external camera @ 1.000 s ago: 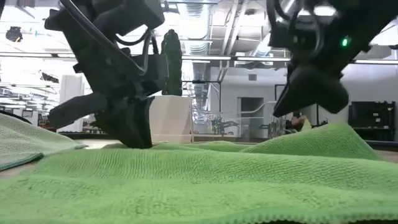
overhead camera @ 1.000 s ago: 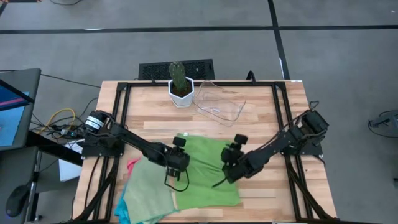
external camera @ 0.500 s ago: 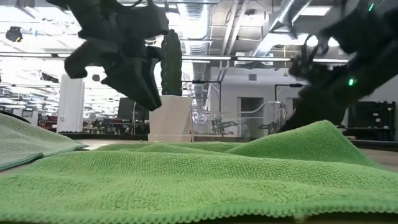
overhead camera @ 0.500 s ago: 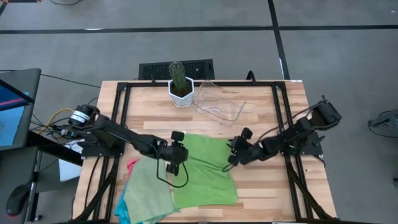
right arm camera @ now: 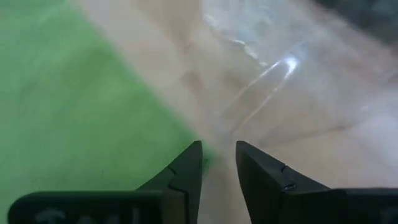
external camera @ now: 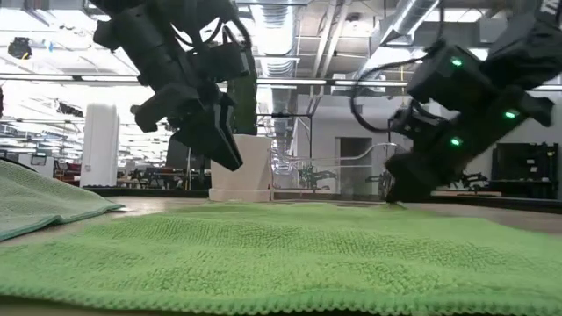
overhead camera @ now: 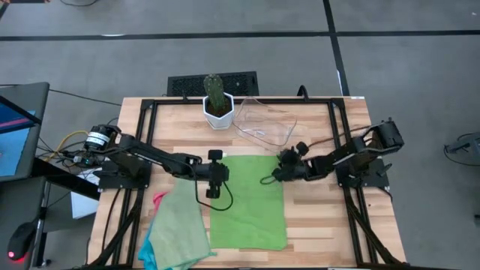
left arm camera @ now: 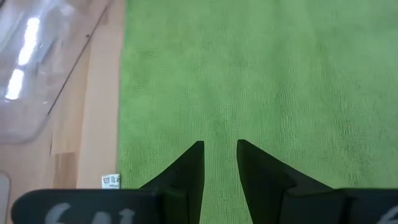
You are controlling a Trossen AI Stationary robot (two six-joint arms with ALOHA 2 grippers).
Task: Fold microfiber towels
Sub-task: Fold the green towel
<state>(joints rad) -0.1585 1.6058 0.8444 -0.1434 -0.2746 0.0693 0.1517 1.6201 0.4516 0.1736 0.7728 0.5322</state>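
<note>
A light green microfiber towel [overhead camera: 247, 210] lies spread flat on the wooden table. My left gripper [overhead camera: 219, 180] hangs over its far left corner, clear above the cloth [external camera: 233, 161]. Its fingers are a little apart, with nothing between them [left arm camera: 219, 152]. My right gripper [overhead camera: 276, 174] is down low at the towel's far right corner [external camera: 397, 198], its fingers also a little apart [right arm camera: 217, 152]. Another light green towel [overhead camera: 180, 225] lies on a pink one [overhead camera: 160, 199] and a turquoise one [overhead camera: 150, 259] at the near left. My right gripper comes slanting down from the table's right side, with its fingertips [right arm camera: 193, 158] at the towel's far right corner [right arm camera: 186, 140]. The towel lies flat there. I cannot tell whether the fingertips touch the cloth.
A white pot with a cactus [overhead camera: 217, 105] stands at the far middle. A clear plastic tray [overhead camera: 264, 121] lies beside it, just beyond the spread towel. Bare wood [overhead camera: 322, 225] shows on the right of the towel. The pile's top towel [external camera: 35, 197] rises at the low view's left.
Both grippers have gone toward the table's far edge. The left one has risen off the cloth, and the right one has sunk and rolled. The green towel was rumpled and humped on its right. It now lies flat and square, its far part drawn out toward the tray.
</note>
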